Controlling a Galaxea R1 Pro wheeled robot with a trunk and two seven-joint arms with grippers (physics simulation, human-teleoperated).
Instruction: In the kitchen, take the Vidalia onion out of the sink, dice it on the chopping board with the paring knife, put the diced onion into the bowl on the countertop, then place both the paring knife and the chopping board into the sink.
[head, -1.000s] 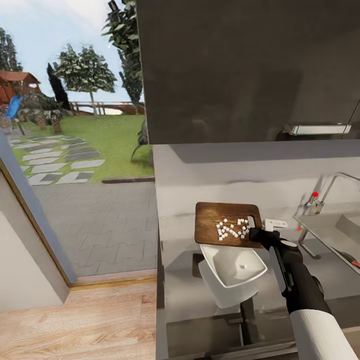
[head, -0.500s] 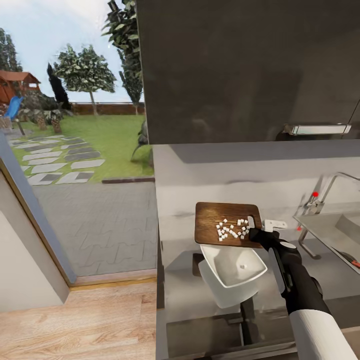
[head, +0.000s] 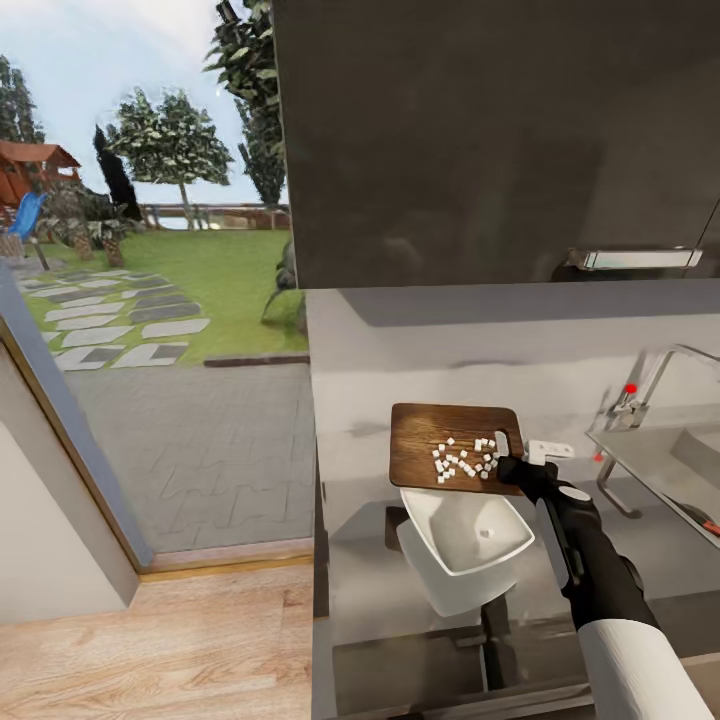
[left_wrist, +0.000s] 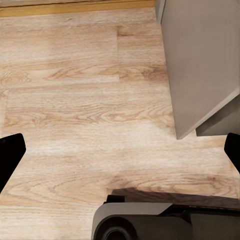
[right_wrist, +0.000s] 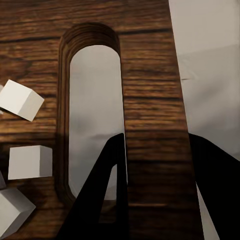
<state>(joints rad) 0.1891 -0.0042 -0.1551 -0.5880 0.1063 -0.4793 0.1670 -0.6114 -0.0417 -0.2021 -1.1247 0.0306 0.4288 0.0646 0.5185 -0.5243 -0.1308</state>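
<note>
From the head camera I see the chopping board (head: 455, 448) held up above the grey countertop (head: 400, 350), just right of the frame's centre, with a scatter of small white onion dice (head: 462, 459) across its surface. My right gripper (head: 512, 467) sits at the board's right end, by the oblong handle slot (head: 502, 441).

The right wrist camera puts me right on that end: the handle slot (right_wrist: 95, 115) runs up the middle of the frame, and one dark finger (right_wrist: 107, 190) reaches into the slot while the other finger (right_wrist: 220, 190) lies outside the board's edge. The strip of wood between slot and edge sits between the two fingers, so the right gripper (right_wrist: 160, 200) is pinching the chopping board (right_wrist: 150, 90) by its handle end. A few white cubes of onion (right_wrist: 22, 100) lie at the left of that frame.

Just below the board in the head view, the white square bowl (head: 466, 530) rests on the counter with a single onion piece (head: 486, 533) inside it. The sink (head: 660, 465) is at the right edge of the frame, with its tap and red knob (head: 630, 388) above it.

My left gripper (left_wrist: 120, 150) hangs over wooden floor (left_wrist: 75, 100). Its fingertips (left_wrist: 10, 152) show at opposite edges of the left wrist frame, spread wide with nothing between them.
</note>
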